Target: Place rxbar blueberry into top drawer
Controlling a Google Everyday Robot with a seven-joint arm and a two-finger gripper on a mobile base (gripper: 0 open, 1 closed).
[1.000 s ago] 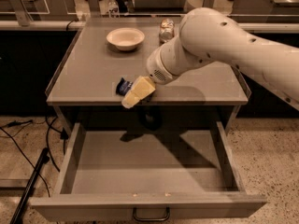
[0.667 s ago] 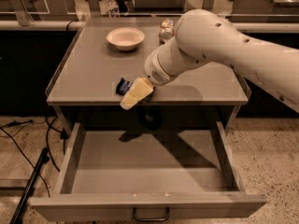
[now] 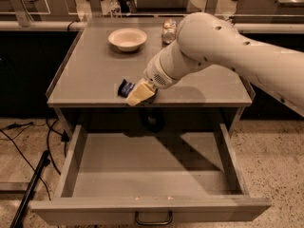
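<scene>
The rxbar blueberry, a small dark blue wrapper, lies on the grey tabletop close to its front edge. My gripper is right against the bar's right end, low over the table edge, and covers part of the bar. The white arm reaches in from the right. The top drawer is pulled fully out below the table. Its grey interior holds nothing, and its dark loop handle shows at the bottom.
A white bowl stands at the back left of the tabletop. A can lies at the back, partly behind the arm. Black cables run over the floor on the left.
The arm's upper part has shifted slightly to the left. The gripper and the bar stay at the same spot by the table's front edge.
</scene>
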